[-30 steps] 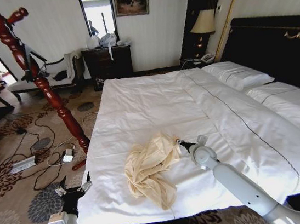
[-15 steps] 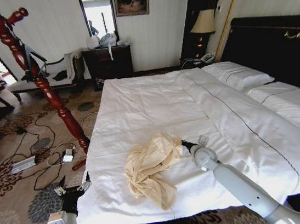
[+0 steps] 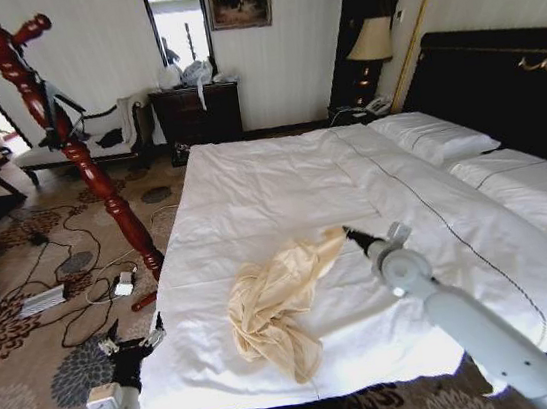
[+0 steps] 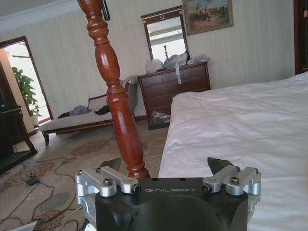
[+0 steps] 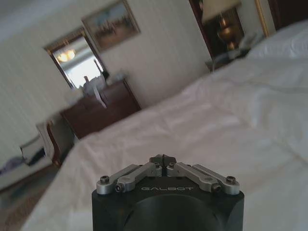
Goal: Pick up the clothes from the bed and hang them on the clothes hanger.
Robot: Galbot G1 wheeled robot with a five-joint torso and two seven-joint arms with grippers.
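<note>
The clothes (image 3: 272, 306), a pale cream-yellow shirt, lie crumpled on the near part of the bed (image 3: 271, 185). One end of the shirt is stretched up and to the right into my right gripper (image 3: 350, 236), which is shut on it well above the duvet. In the right wrist view its fingers (image 5: 163, 159) are pressed together. My left gripper (image 3: 131, 349) is held above bed height at the bed's left edge, open, with nothing in it (image 4: 166, 169). The clothes hanger (image 3: 98, 177), a red-brown turned-wood stand, rises on the left by the bed; its post (image 4: 115, 96) stands just beyond the left gripper.
Cables and a power strip (image 3: 44, 300) lie on the patterned carpet around the stand's foot. A dark dresser (image 3: 199, 113) and a white-cushioned bench (image 3: 83, 139) stand along the far wall. A lamp (image 3: 371, 45) sits by the black headboard (image 3: 510, 83).
My right gripper has risen and moved right, drawing one end of the shirt out from the heap. The left arm has stayed put.
</note>
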